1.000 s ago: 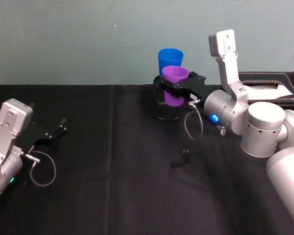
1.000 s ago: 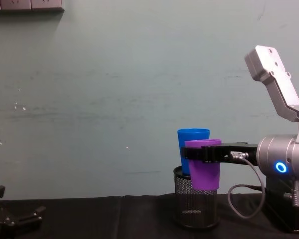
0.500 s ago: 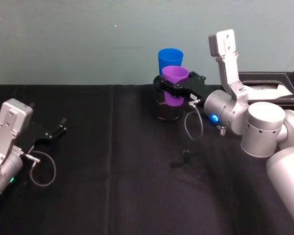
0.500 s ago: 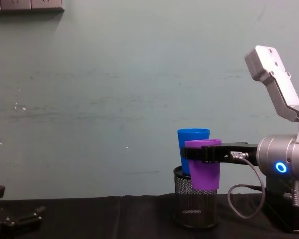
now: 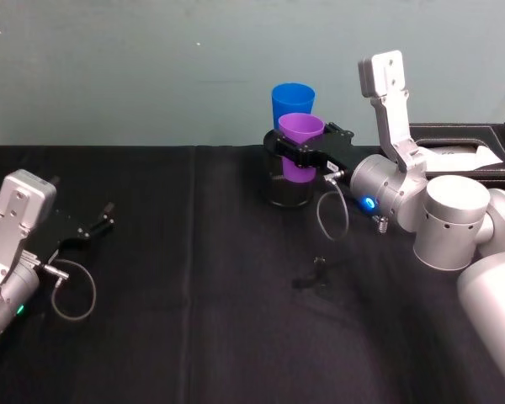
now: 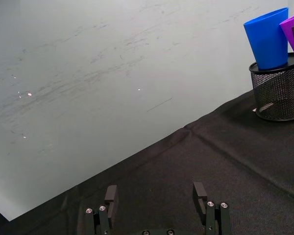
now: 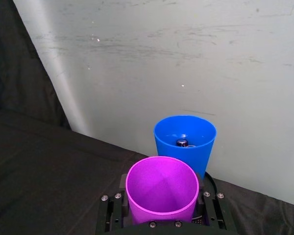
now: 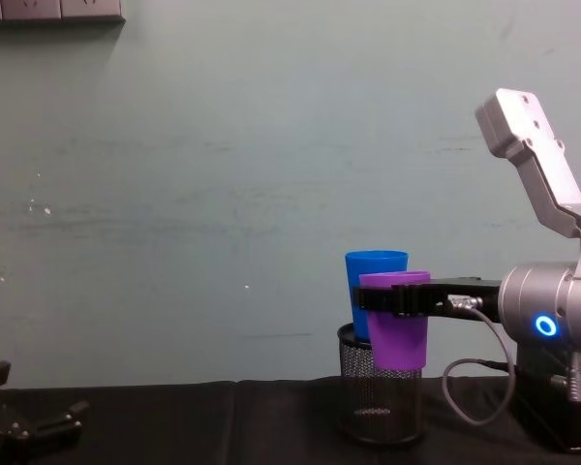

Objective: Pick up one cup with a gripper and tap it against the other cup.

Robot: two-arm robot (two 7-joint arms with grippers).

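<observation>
Nothing moved, right hand (image 5: 296,156) clamps purple cup (image 5: 300,145) beside blue cup (image 5: 291,99), left hand (image 5: 101,220) open, no writing.

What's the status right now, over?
Right claw shut on purple tumbler, held up beside blue tumbler in mesh pen holder. Left claw open, idle. Nothing blocking.

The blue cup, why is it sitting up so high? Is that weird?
A bit odd, yes. The blue cup stands in the top of a black mesh pen holder, not on the table. The right gripper holds the purple cup up beside it. Nothing looks spilled or broken.
</observation>
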